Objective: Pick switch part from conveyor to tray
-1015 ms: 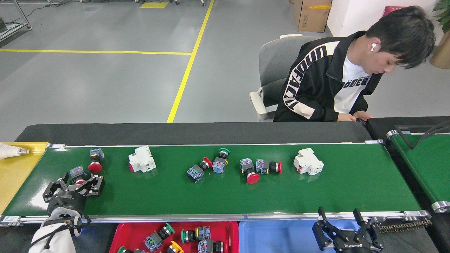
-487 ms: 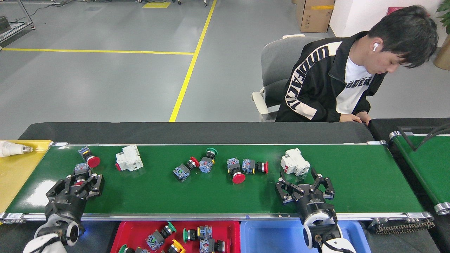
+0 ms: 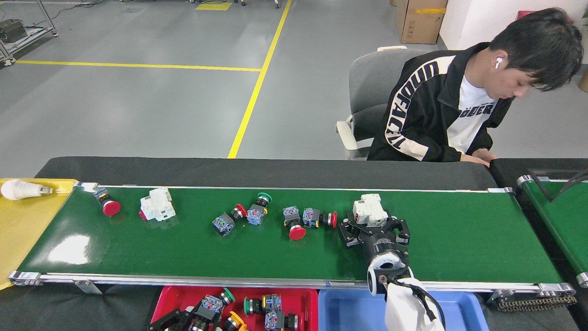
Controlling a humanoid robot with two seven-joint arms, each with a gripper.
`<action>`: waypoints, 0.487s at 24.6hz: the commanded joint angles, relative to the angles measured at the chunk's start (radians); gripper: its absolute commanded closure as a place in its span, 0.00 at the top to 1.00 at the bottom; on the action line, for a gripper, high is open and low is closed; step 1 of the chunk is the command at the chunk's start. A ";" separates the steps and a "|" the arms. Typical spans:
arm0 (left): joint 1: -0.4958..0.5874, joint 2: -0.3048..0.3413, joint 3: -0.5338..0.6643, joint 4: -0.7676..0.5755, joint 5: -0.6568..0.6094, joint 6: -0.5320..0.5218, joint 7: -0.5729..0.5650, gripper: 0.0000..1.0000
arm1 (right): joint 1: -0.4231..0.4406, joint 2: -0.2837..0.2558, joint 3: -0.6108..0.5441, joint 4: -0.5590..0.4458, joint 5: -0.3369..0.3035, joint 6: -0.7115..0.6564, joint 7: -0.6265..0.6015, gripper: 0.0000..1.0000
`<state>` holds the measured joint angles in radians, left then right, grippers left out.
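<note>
The conveyor carries several switch parts in a row: a red mushroom button, a white block, and grey-blue pieces with red or green caps. A second white switch part lies right of the middle. My right gripper is open, its black fingers standing either side of that part's near end. My left gripper is low over the red tray at the frame's bottom edge, dark and partly cut off.
The red tray holds several switch parts. A blue tray sits beside it under my right arm. A yellow tray with a white bulb is at the belt's left end. A seated person is behind; a smaller green belt is at right.
The parts have drifted left along the belt. My right gripper came up from the blue tray onto the belt to the white part. My left gripper left the belt for the red tray.
</note>
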<state>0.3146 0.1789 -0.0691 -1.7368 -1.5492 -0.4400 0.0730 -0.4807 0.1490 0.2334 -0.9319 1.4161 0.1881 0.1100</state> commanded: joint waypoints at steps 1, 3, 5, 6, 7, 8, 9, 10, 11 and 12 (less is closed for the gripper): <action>-0.006 -0.002 0.003 -0.015 -0.002 0.001 0.011 1.00 | -0.022 0.008 0.021 -0.001 -0.005 -0.016 -0.012 0.72; -0.008 -0.027 0.014 -0.015 -0.002 0.009 0.010 1.00 | -0.021 0.000 0.044 -0.002 -0.019 -0.018 -0.010 0.44; 0.004 -0.070 0.074 -0.021 0.003 0.020 0.001 1.00 | -0.015 -0.011 0.055 -0.015 -0.029 -0.021 -0.007 0.39; 0.014 -0.094 0.120 -0.024 0.003 0.030 -0.006 1.00 | -0.012 -0.016 0.055 -0.028 -0.032 -0.032 -0.004 0.39; 0.031 -0.122 0.166 -0.026 0.004 0.037 -0.015 1.00 | -0.006 -0.017 0.055 -0.056 -0.045 -0.053 0.000 0.39; 0.046 -0.157 0.218 -0.033 0.006 0.038 -0.029 1.00 | 0.014 -0.025 0.052 -0.104 -0.059 -0.082 0.010 0.40; 0.054 -0.180 0.261 -0.038 0.008 0.035 -0.033 1.00 | 0.047 -0.048 0.050 -0.156 -0.072 -0.114 0.026 0.41; 0.060 -0.193 0.305 -0.038 0.011 0.029 -0.035 1.00 | 0.115 -0.101 0.052 -0.261 -0.098 -0.179 0.062 0.43; 0.063 -0.191 0.318 -0.038 0.015 0.027 -0.035 1.00 | 0.169 -0.135 0.052 -0.326 -0.118 -0.231 0.077 0.43; 0.067 -0.191 0.325 -0.038 0.024 0.026 -0.033 1.00 | 0.246 -0.178 0.047 -0.413 -0.143 -0.306 0.088 0.43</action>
<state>0.3806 -0.0130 0.2425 -1.7592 -1.5340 -0.4064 0.0400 -0.2587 -0.0038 0.2860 -1.2753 1.2915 -0.0128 0.1701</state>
